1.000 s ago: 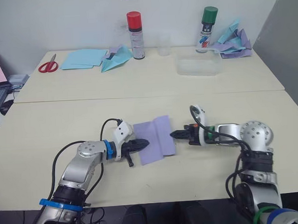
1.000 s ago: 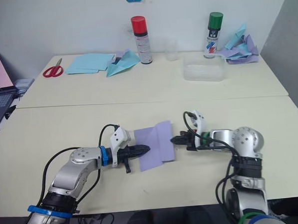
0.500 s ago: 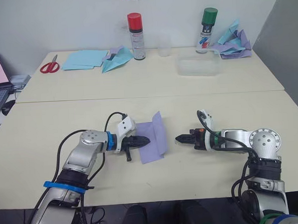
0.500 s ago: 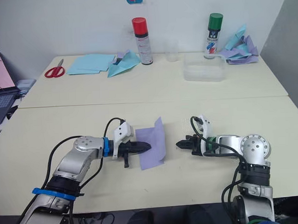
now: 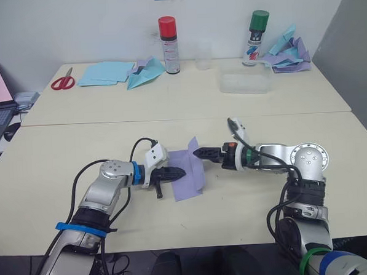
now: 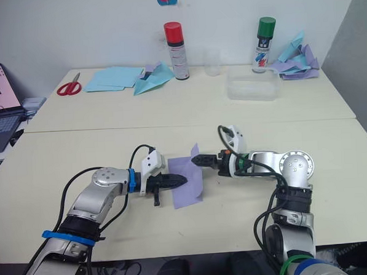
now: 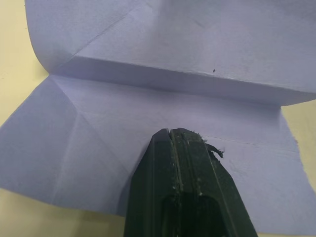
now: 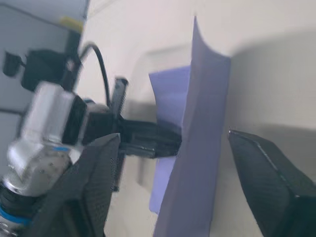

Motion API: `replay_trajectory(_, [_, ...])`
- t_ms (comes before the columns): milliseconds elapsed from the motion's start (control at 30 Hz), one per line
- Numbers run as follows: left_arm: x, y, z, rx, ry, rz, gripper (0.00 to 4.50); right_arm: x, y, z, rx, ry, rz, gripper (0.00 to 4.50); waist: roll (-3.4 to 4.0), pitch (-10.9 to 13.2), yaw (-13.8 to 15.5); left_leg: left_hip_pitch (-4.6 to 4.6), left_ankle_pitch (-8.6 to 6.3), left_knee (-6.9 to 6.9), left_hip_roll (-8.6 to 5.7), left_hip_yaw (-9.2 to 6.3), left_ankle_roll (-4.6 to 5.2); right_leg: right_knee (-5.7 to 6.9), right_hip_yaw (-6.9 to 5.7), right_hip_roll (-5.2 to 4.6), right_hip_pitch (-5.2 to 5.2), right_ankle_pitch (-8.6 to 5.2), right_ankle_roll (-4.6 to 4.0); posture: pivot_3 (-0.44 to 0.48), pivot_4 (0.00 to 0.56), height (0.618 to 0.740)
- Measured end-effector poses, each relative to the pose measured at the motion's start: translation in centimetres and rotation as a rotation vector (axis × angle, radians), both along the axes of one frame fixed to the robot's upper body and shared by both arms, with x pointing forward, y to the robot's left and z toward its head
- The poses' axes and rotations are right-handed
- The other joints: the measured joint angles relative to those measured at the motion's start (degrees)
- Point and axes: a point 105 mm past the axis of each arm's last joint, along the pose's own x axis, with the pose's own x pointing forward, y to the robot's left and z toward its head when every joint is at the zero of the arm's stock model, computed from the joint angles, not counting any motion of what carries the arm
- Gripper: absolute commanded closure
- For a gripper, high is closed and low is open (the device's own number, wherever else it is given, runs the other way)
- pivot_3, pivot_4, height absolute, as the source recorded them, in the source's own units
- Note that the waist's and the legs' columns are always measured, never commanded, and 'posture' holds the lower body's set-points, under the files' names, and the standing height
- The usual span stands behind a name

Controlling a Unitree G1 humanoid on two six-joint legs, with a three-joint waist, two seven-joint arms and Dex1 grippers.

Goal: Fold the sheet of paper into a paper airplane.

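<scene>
Cream table [image 5: 61, 150]: left gripper [image 5: 178, 172], fingers together, presses lavender sheet of paper [image 5: 184, 180]; right gripper [image 5: 198, 153] spread wide beside raised flap.

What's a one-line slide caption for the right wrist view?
Open right gripper faces the raised flap of the sheet of paper, while the shut left gripper pins its far side.
</scene>
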Motion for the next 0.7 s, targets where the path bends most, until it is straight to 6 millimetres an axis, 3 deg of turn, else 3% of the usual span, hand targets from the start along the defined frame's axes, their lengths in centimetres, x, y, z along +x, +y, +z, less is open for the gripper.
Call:
replay_trajectory(233, [-0.2, -0.2, -0.1, -0.004, 0.001, 0.012, 4.5, -0.1, 0.4, -1.4, -0.073, -0.003, 0.015, 0.88, 0.0, 0.0, 0.01, 0.0, 0.0, 0.01, 0.0, 0.01, 0.0, 0.0, 0.01, 0.0, 0.0, 0.0, 0.0, 0.0, 0.15, 0.74])
replay_trajectory(267, [-0.2, -0.2, -0.1, -0.005, -0.001, 0.013, 4.5, 0.0, 0.4, -1.4, -0.076, -0.007, 0.013, 1.04, 0.0, 0.0, 0.01, -0.01, 0.0, 0.0, 0.0, 0.0, 0.0, 0.0, 0.0, 0.0, 0.0, 0.0, 0.0, 0.0, 0.15, 0.74])
replay_trajectory(400, [-0.2, -0.3, -0.1, -0.004, -0.002, 0.02, 4.5, 0.1, 0.3, -1.4, -0.076, -0.013, 0.007, 2.08, 0.0, 0.0, 0.02, 0.0, 0.0, 0.01, 0.0, 0.0, 0.0, 0.0, 0.0, 0.0, 0.0, 0.0, 0.0, 0.0, 0.15, 0.74])
replay_trajectory(600, [-0.2, -0.2, -0.2, -0.004, -0.007, 0.019, 4.5, 0.5, 0.2, -1.3, -0.045, -0.008, -0.026, 4.36, 0.0, 0.0, 0.02, -0.01, 0.0, 0.0, 0.0, 0.0, 0.0, 0.0, 0.0, 0.0, 0.0, 0.0, 0.0, 0.0, 0.15, 0.74])
replay_trajectory(700, [-0.2, -0.3, -0.2, -0.004, -0.007, 0.019, 4.5, 0.5, 0.0, -1.4, -0.034, 0.005, -0.04, 4.44, 0.0, 0.0, 0.03, 0.0, 0.0, 0.01, 0.0, -0.01, 0.0, 0.0, 0.0, 0.0, 0.0, 0.0, 0.0, 0.0, 0.15, 0.74])
